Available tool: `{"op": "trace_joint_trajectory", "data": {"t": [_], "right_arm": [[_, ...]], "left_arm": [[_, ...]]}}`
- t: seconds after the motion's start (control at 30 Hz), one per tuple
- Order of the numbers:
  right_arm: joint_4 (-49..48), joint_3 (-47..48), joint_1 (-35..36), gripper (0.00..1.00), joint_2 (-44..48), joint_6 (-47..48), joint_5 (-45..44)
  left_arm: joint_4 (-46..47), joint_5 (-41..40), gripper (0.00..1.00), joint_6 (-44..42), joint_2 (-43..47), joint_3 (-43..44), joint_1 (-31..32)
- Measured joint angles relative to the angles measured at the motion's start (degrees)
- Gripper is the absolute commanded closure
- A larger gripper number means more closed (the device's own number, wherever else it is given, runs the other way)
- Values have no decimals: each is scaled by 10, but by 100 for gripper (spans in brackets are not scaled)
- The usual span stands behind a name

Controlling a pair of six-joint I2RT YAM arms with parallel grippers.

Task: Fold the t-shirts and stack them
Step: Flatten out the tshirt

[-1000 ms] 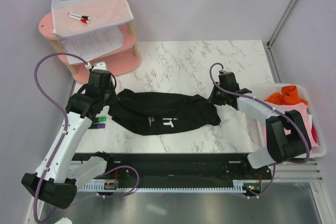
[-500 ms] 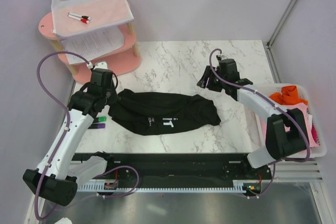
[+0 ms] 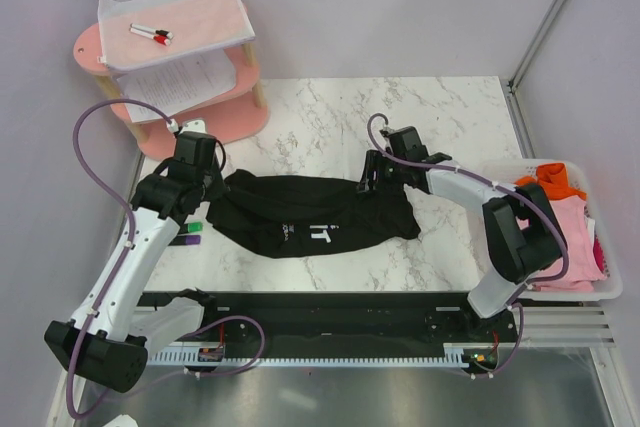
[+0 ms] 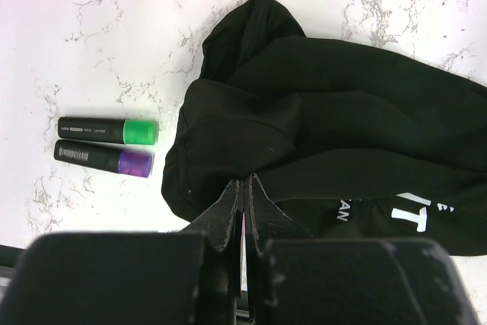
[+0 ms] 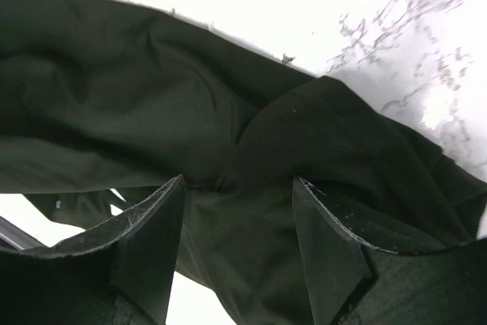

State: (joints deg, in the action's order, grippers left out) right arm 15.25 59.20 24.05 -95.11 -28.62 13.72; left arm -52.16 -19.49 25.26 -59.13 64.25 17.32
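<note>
- Your left fingers (image 4: 228, 215) are shut on nothing, well above the black t-shirt's left end.
- Your right fingers (image 5: 152, 234) stand apart over its right end, holding nothing.
- The shirt lies bunched on the table (image 3: 340, 117).

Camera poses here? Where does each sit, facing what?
Top external: above and behind the left arm and right arm, both showing, looking down on the table.
Left wrist: on the left arm, facing down past the shut, empty left gripper at the black t-shirt below.
Right wrist: on the right arm, facing down past the open right gripper at cloth.
Shared: all see that t-shirt.
</note>
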Motion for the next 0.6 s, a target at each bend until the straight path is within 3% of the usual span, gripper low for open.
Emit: {"op": "trace_joint_trajectory", "data": {"t": [0.13, 0.17, 0.23, 0.33, 0.37, 0.6], "right_arm": [[2, 1, 14, 39, -23, 2, -3], [2, 1, 16, 49, -31, 2, -6], [3, 2, 20, 56, -42, 5, -11], [8, 10, 24, 81, -62, 6, -25], [9, 13, 25, 98, -66, 7, -30], [16, 21, 38, 100, -68, 3, -79]], "left_arm": [[1, 0, 98, 0, -2, -2, 0], [1, 0, 98, 0, -2, -3, 0], [1, 0, 98, 0, -2, -3, 0], [2, 0, 98, 0, -2, -3, 0], [2, 0, 98, 0, -2, -3, 0], [4, 0, 98, 0, -2, -4, 0]]}}
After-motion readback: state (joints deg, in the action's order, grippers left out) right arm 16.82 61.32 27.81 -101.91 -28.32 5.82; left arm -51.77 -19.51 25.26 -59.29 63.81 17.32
